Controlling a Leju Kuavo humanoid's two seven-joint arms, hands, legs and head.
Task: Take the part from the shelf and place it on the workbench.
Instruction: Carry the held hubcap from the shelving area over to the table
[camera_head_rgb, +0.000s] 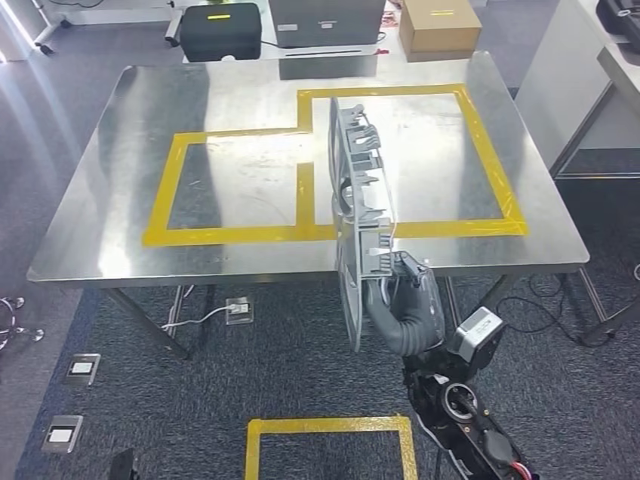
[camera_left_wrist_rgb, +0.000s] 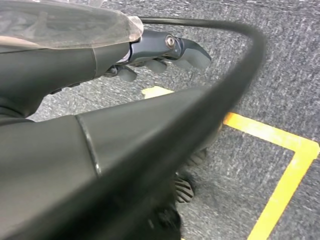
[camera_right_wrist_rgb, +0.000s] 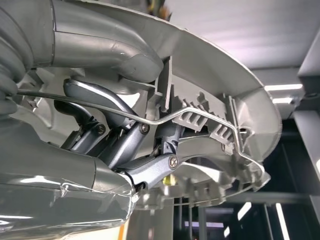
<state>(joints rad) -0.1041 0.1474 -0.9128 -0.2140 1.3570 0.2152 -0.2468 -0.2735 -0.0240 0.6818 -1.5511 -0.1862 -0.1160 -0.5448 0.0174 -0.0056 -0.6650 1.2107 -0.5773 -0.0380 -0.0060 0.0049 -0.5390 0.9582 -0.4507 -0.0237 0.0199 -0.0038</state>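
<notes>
- Head view: the right hand (camera_head_rgb: 404, 300) holds a long grey plastic part (camera_head_rgb: 361, 200) by its near end. The part stands on its thin edge. Its long side runs from the hand away toward the far side of the table (camera_head_rgb: 113, 200). The far end is up over the yellow tape (camera_head_rgb: 305, 190) boxes on the shiny metal top. The near end hangs past the table's front edge, above the grey carpet (camera_head_rgb: 302, 370). The ribbed side faces right. A black case (camera_head_rgb: 220, 30) and a brown box (camera_head_rgb: 439, 25) sit beyond the table.
- Left wrist view: the left hand (camera_left_wrist_rgb: 166, 52) hangs over the carpet beside a yellow floor line (camera_left_wrist_rgb: 279, 165). Its dark fingers (camera_left_wrist_rgb: 188, 50) curl in a little and hold nothing.
- Right wrist view: the right hand's fingers (camera_right_wrist_rgb: 124, 140) wrap around the part's ribs from one side and the thick thumb (camera_right_wrist_rgb: 113, 50) presses from the other. A thin bent wire (camera_right_wrist_rgb: 211, 115) runs along the part.
</notes>
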